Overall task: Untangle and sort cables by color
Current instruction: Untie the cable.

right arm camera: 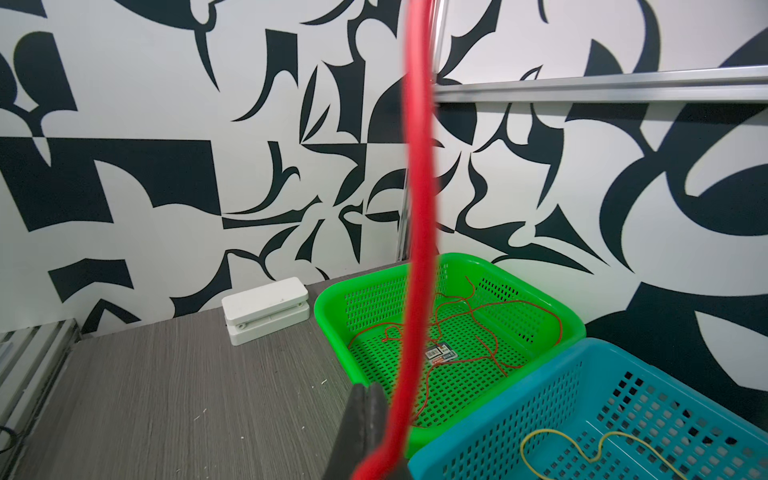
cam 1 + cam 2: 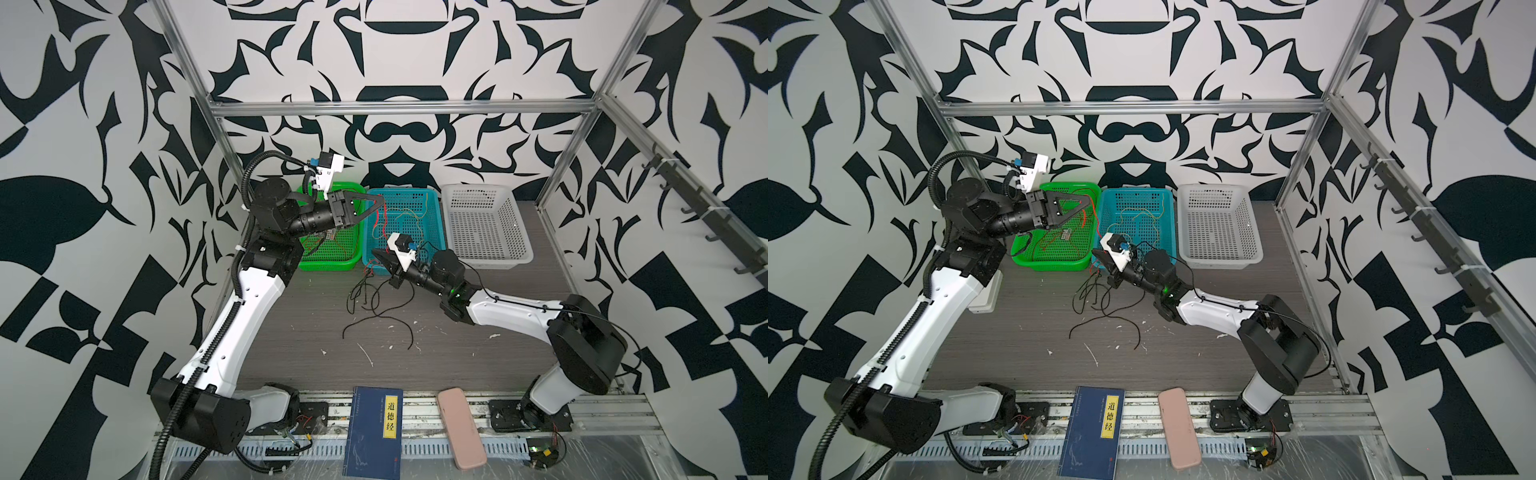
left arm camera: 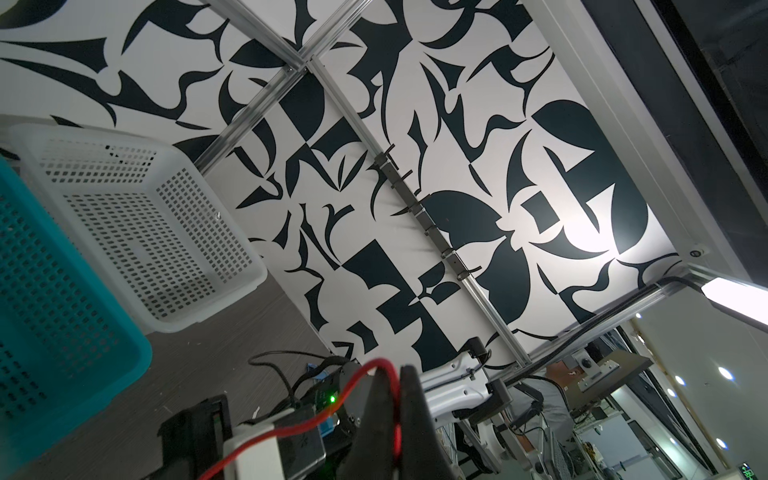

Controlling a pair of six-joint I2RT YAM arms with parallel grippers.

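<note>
1. Right wrist view: right gripper [image 1: 368, 399] jaws together. The red cable [image 1: 419, 166] runs up alongside them; can't tell if it's pinched.
2. Left gripper [image 3: 395, 372] clamped on that red cable, raised over the green basket [image 2: 328, 266] / blue basket [image 2: 401, 192] seam.
3. Black cables [image 2: 376, 311] tangled on the bench [image 2: 457, 353], at 6 o'clock from the blue basket.
4. More red strands [image 1: 467, 309] lie in the green basket and a yellow cable [image 1: 552, 431] in the blue. White basket [image 2: 486, 259] at blue's 3 o'clock.

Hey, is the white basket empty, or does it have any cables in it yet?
Empty. In both top views the white basket shows only its bare perforated floor, with no cable visible inside.
</note>
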